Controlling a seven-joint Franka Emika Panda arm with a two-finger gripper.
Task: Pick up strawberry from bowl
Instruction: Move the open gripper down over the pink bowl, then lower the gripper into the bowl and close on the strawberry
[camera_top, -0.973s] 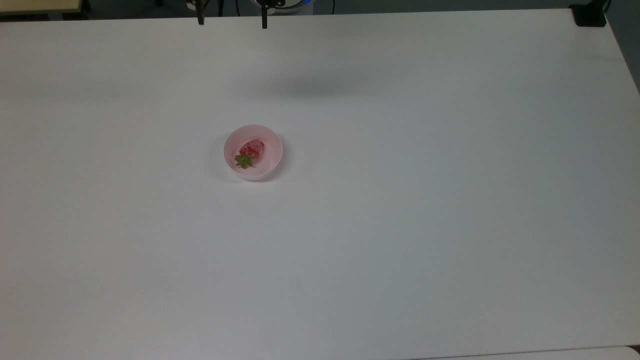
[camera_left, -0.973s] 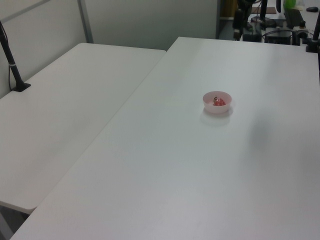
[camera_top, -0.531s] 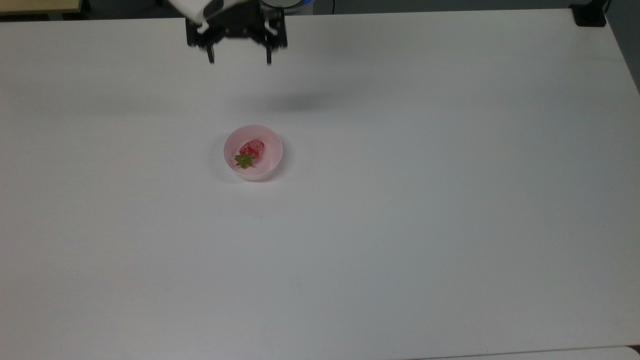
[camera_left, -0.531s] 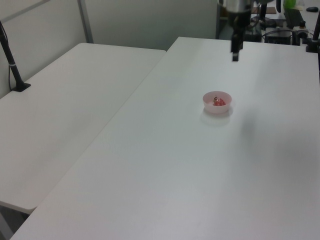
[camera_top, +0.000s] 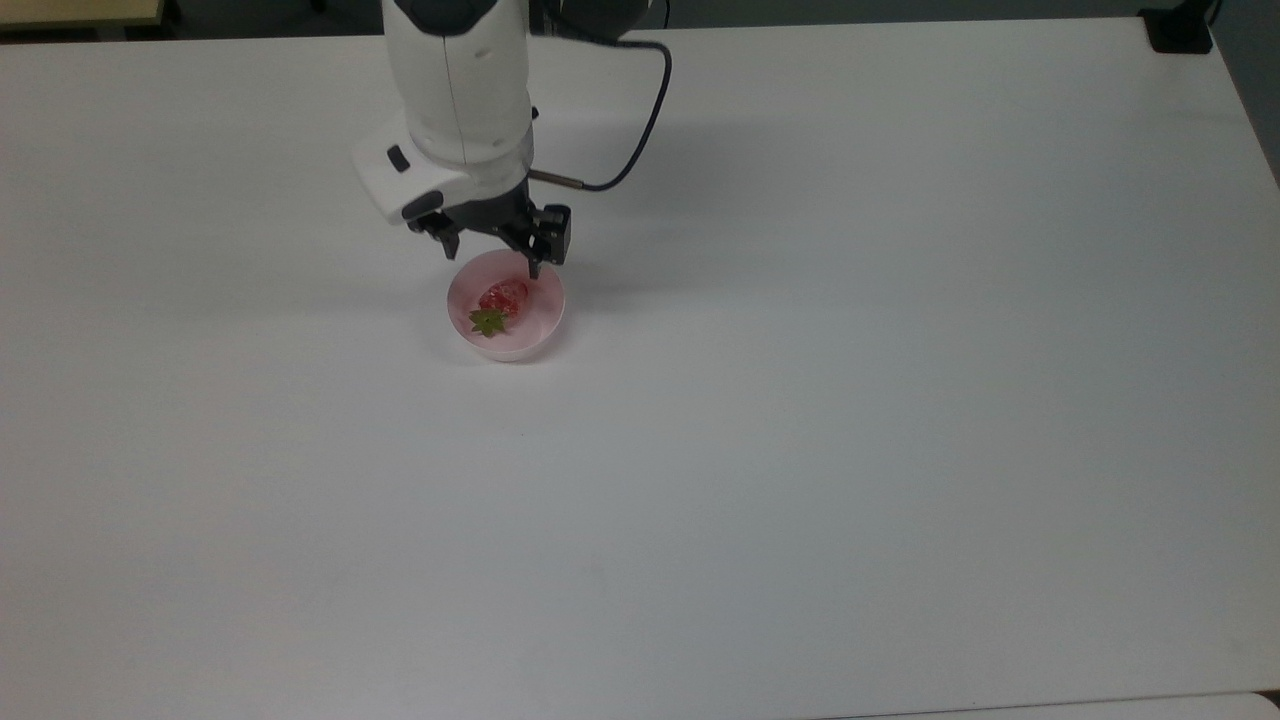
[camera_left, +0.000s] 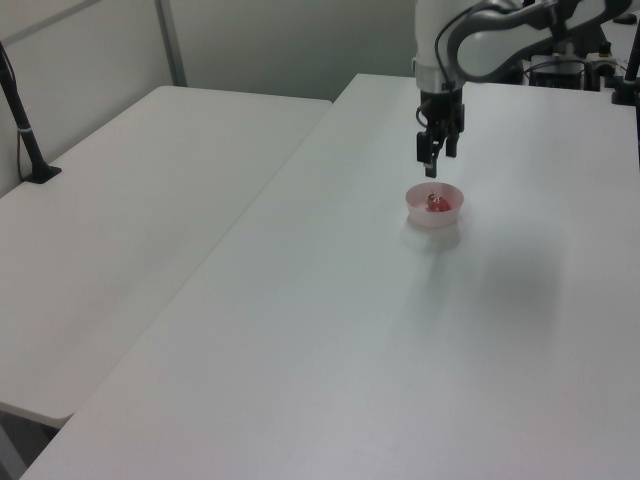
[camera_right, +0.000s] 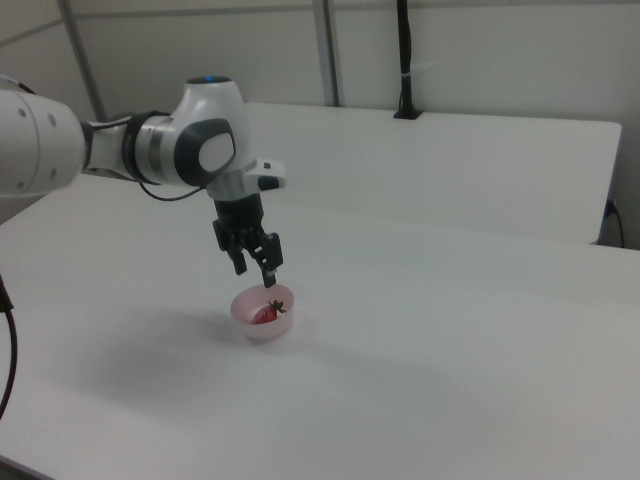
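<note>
A small pale pink bowl (camera_top: 540, 322) (camera_left: 446, 210) (camera_right: 250, 325) stands on the white table. Inside it lies a glossy red strawberry (camera_top: 504, 296) (camera_left: 436, 203) (camera_right: 266, 315), its green cap toward the top view's lower left. My gripper (camera_top: 494, 262) (camera_left: 436, 165) (camera_right: 255, 277) hangs open just above the bowl, pointing down. Its two black fingers straddle the bowl's far rim in the top view and touch nothing. In the right view the fingertips hover a little above the strawberry.
The white table (camera_top: 800, 420) stretches wide on all sides of the bowl. A second white table (camera_left: 130, 230) adjoins it at the left view's left. A black post (camera_right: 404, 60) stands on the far table, and a black cable (camera_top: 640, 120) trails from the arm.
The arm has come in from the table's far edge and lowered, so the open gripper now hangs right over the bowl. Bowl and strawberry have stayed put.
</note>
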